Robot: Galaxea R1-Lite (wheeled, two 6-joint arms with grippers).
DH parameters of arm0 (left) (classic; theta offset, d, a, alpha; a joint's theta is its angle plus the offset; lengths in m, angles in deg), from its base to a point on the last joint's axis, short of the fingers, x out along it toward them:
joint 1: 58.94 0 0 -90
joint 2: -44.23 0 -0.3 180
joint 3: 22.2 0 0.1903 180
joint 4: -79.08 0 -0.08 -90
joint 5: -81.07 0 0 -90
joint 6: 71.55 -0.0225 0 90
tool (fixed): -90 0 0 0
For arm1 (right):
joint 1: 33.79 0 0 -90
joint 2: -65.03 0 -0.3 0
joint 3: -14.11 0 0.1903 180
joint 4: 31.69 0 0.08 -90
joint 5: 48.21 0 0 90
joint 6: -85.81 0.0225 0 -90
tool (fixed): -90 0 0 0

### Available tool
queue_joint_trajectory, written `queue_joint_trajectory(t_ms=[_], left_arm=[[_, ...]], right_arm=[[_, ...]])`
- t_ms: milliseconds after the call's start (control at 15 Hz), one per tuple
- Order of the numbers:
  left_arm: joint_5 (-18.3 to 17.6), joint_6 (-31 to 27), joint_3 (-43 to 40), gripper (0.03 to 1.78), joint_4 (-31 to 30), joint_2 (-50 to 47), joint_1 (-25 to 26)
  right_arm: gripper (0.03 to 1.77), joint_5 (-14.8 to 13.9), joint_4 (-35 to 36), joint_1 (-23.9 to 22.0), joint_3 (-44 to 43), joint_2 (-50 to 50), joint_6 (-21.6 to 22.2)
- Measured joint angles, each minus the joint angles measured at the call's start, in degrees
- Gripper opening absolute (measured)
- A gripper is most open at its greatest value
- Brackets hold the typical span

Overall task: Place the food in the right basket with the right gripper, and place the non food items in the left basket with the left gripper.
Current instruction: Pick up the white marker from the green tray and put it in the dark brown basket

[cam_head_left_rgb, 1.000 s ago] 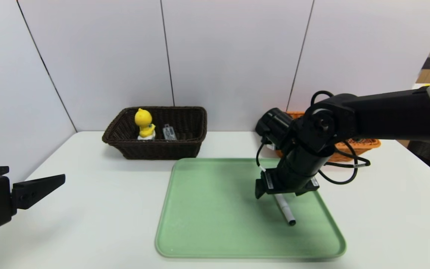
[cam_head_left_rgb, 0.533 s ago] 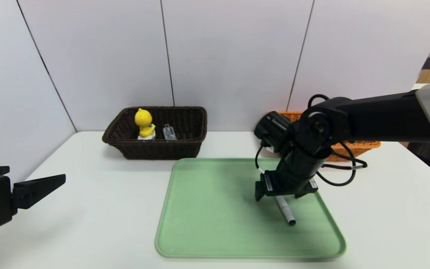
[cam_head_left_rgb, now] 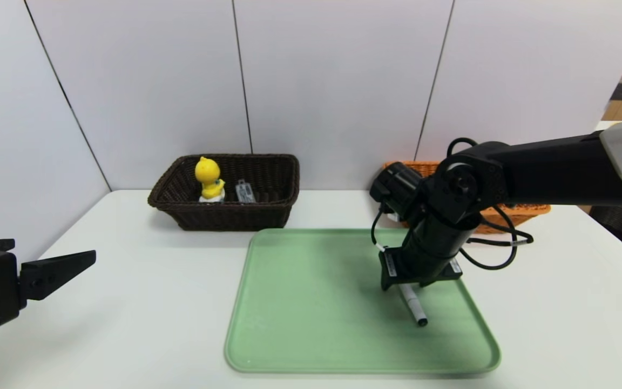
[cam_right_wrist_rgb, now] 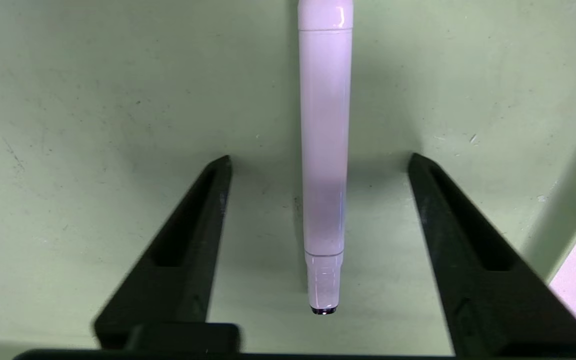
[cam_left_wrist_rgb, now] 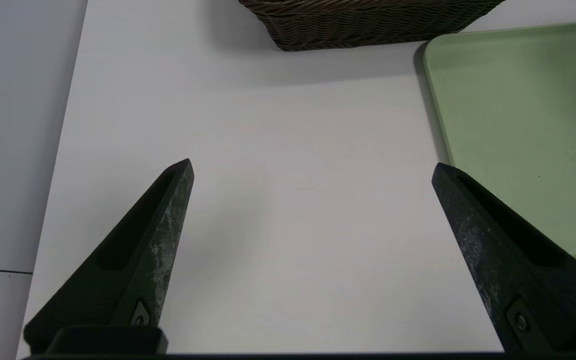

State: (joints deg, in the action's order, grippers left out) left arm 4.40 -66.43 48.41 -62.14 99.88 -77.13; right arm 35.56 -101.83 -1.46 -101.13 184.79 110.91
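A white marker [cam_head_left_rgb: 412, 305] lies on the right part of the green tray [cam_head_left_rgb: 311, 302]. My right gripper [cam_head_left_rgb: 409, 282] points down at the marker's far end, low over the tray. In the right wrist view the marker [cam_right_wrist_rgb: 324, 150] lies lengthwise between the two fingers of the open right gripper [cam_right_wrist_rgb: 320, 159], and neither finger touches it. My left gripper [cam_head_left_rgb: 46, 256] hangs open at the table's left edge with nothing in it; in the left wrist view it [cam_left_wrist_rgb: 312, 165] shows only bare table between its fingers.
The dark brown basket [cam_head_left_rgb: 224, 216] at the back left holds a yellow duck toy [cam_head_left_rgb: 208, 178] and a small grey item [cam_head_left_rgb: 244, 192]. The orange basket [cam_head_left_rgb: 521, 208] stands at the back right, mostly hidden behind my right arm. White wall panels close off the back.
My right gripper has begun to close over the marker's far end. The marker and the left arm have not moved.
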Motion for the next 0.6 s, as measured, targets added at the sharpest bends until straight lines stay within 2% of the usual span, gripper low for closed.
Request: queue_joint_trajectory(t_ms=[267, 333, 600], left_arm=[[0.06, 0.02, 0.35, 1.69, -0.12, -0.02, 0.0], [0.09, 0.02, 0.48, 1.69, -0.17, -0.06, 0.15], [0.05, 0.02, 0.78, 1.69, -0.2, -0.2, 1.24]], right_arm=[[0.7, 0.17, 0.06, -0.06, 0.37, -0.02, 0.04], [0.17, 0.2, 0.11, -0.09, 0.59, -0.05, 0.06], [0.17, 0.2, 0.22, -0.11, 1.27, -0.28, 0.12]])
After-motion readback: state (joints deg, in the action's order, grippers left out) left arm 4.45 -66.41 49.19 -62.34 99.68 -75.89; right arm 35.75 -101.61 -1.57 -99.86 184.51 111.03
